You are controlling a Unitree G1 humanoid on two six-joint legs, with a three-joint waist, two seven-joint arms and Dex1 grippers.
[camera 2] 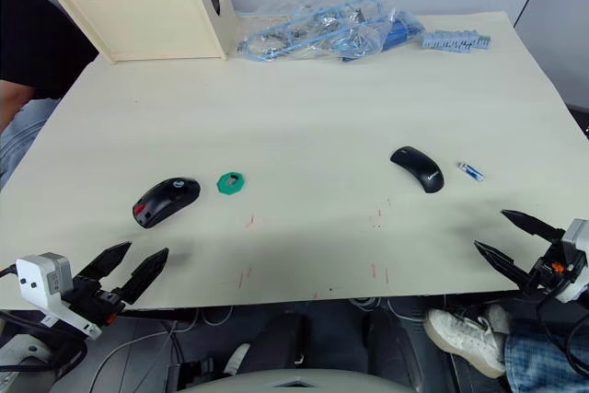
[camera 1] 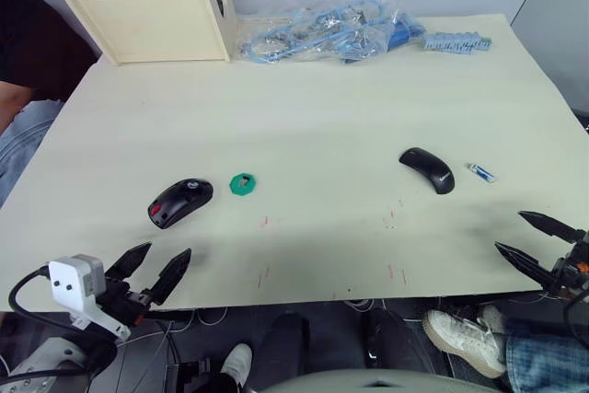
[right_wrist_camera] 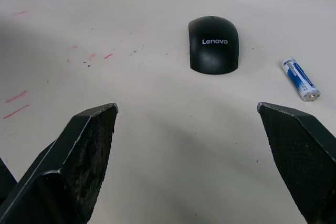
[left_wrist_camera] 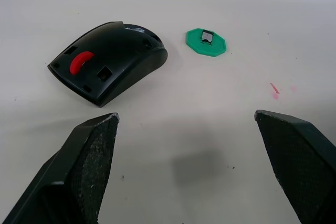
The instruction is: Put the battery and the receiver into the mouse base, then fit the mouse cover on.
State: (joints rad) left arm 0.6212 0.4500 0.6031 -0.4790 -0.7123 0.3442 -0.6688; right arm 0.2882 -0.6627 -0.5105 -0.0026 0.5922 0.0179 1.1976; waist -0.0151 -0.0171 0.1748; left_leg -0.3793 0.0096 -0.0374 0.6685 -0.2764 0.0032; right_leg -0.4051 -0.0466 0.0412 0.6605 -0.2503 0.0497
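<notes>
The black mouse base (camera 1: 179, 202) with a red part lies on the table's left front, its open compartment up (left_wrist_camera: 107, 61). Beside it sits a green holder (camera 1: 243, 184) carrying a small metal receiver (left_wrist_camera: 207, 36). On the right lies the glossy black mouse cover (camera 1: 428, 169), its white lettering plain in the right wrist view (right_wrist_camera: 213, 44). The white and blue battery (camera 1: 480, 172) rests just right of it (right_wrist_camera: 301, 79). My left gripper (camera 1: 152, 271) hovers open at the front edge, short of the base. My right gripper (camera 1: 536, 243) is open at the front right, empty.
A pale wooden box stands at the back left. A clear bag of blue cables (camera 1: 322, 29) and a blue-grey strip (camera 1: 456, 41) lie along the back edge. Small red marks (camera 1: 396, 273) dot the table's front. A person's dark sleeve (camera 1: 28, 43) is at the left.
</notes>
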